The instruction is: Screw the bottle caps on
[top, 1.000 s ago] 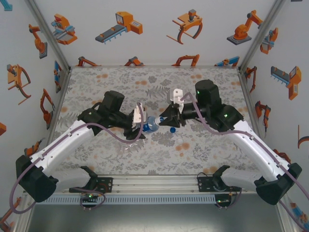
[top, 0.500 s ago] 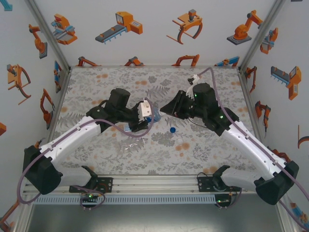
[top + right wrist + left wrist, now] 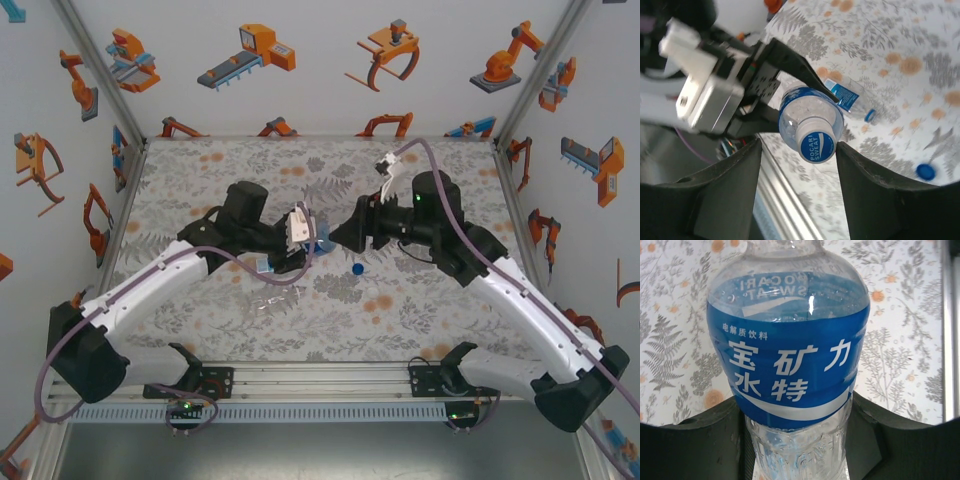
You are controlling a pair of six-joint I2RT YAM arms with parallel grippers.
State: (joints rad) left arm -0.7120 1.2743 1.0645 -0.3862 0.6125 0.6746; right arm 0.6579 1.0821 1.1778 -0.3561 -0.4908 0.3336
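Possibly trouble at the next pinch. Right gripper (image 3: pixel 797 144) spread apart to either side of the blue cap (image 3: pixel 816 146), touching neither flank; risks cocking that small round disc on its thread if closed off-centre, or skidding over its smooth printed top. Might also spin the whole bottle (image 3: pixel 790 365) instead: thin clear plastic, dimpled below, glossy blue-and-white label band around the shoulder, pinched low on the body by the left gripper (image 3: pixel 799 440) and held out over the floral mat (image 3: pixel 900 40). On the mat, a second bottle (image 3: pixel 847 97) lying flat and a loose blue cap (image 3: pixel 926 171), squat and round.
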